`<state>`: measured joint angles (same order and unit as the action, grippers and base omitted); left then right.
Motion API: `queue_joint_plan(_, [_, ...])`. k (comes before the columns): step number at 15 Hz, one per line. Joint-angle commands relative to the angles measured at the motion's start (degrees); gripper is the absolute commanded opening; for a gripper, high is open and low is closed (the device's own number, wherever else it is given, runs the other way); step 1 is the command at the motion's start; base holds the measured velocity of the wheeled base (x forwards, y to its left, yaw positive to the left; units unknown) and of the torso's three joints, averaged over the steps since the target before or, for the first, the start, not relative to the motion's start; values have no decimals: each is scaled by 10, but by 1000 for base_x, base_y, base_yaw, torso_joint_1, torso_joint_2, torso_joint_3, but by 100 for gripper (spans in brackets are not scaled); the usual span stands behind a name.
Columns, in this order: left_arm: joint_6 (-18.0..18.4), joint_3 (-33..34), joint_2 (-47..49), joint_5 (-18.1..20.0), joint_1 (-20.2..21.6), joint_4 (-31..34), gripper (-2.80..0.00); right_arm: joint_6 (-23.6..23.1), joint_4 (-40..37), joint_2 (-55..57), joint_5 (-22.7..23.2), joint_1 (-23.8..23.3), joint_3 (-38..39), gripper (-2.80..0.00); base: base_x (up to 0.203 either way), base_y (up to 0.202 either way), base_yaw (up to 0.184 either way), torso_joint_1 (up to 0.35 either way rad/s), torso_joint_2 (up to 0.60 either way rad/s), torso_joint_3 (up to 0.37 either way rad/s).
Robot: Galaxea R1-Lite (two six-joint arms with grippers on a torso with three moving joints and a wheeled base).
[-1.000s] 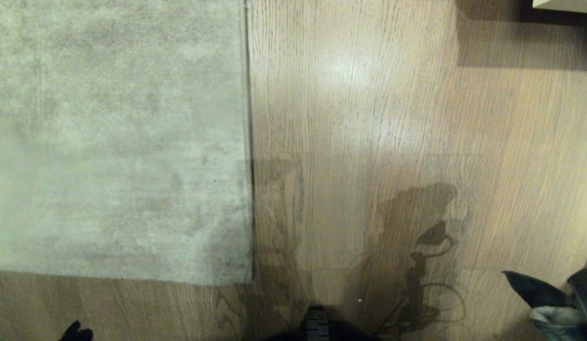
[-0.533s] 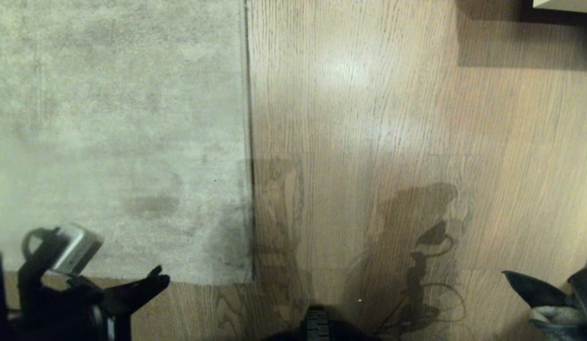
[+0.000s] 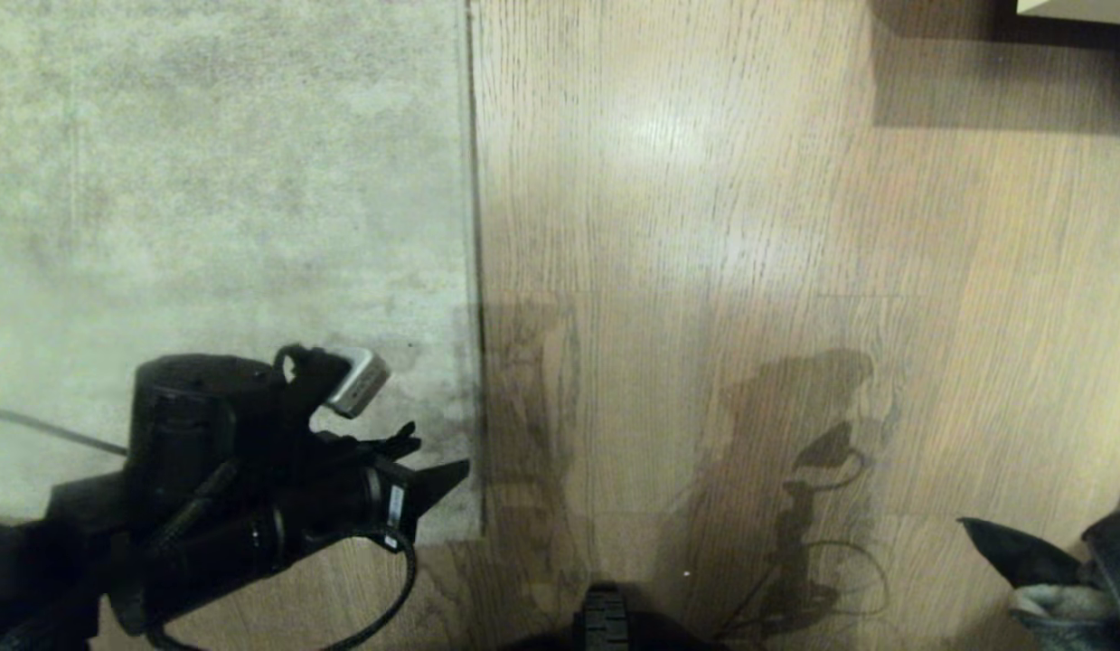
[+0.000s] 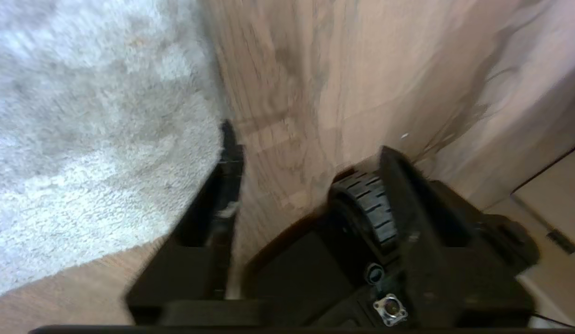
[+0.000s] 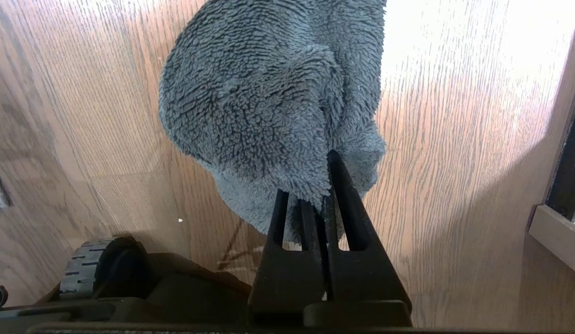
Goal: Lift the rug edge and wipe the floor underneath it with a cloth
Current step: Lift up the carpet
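The pale grey rug [image 3: 207, 199] fills the left of the head view. Its rug edge [image 3: 470, 271] runs straight down to a square near corner [image 3: 475, 533]. Light wood floor [image 3: 704, 226] lies to its right. My left gripper [image 3: 436, 457] hovers over that corner, pointing at the edge, open and empty. In the left wrist view one finger [image 4: 229, 157] is over the rug [image 4: 83, 139] and bare floor [image 4: 292, 116] shows between the jaws. My right gripper [image 5: 315, 185] is shut on the fuzzy grey-blue cloth [image 5: 268, 102], which also shows at the head view's lower right as the cloth [image 3: 1011, 547].
My base's front wheel [image 3: 607, 615] sits at the bottom centre, close to the rug corner. A pale piece of furniture [image 3: 1075, 9] casts a shadow at the top right. A light frame [image 5: 556, 236] stands beside the right arm.
My left arm has swung in from the lower left, over the rug toward its near right corner, and its fingers now stand apart. The right arm and the cloth have not moved.
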<state>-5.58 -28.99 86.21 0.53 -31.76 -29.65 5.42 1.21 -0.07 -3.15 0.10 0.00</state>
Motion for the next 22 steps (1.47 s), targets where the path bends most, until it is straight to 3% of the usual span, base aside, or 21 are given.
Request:
queue_joint_plan(1, [0, -15, 37, -28, -4, 19, 0, 0, 0, 1, 0, 0, 0, -280, 0, 0, 0, 0, 0, 0])
queue_joint_plan(3, [1, -33, 43, -94, -8, 57, 0, 0, 0, 1, 0, 0, 0, -280, 0, 0, 0, 0, 0, 0])
queue_joint_plan(6, [13, -69, 44, -153, -13, 152, 0, 0, 0, 2, 0, 0, 0, -280, 0, 0, 0, 0, 0, 0])
queue_joint_plan(8, [27, -99, 64, -204, -12, 178, 0, 0, 0, 2, 0, 0, 0, -280, 0, 0, 0, 0, 0, 0])
queue_joint_plan(11, [35, -144, 110, -230, -13, 202, 0, 0, 0, 1, 0, 0, 0, -280, 0, 0, 0, 0, 0, 0])
queue_joint_plan(15, [76, -254, 155, -251, -10, 326, 0, 0, 0, 1, 0, 0, 0, -280, 0, 0, 0, 0, 0, 0])
queue_joint_plan(19, [112, -296, 194, -392, -14, 352, 0, 0, 0, 1, 0, 0, 0, -280, 0, 0, 0, 0, 0, 0])
queue_joint_plan(22, [130, -336, 193, -425, -14, 422, 0, 0, 0, 1, 0, 1, 0, -280, 0, 0, 0, 0, 0, 0])
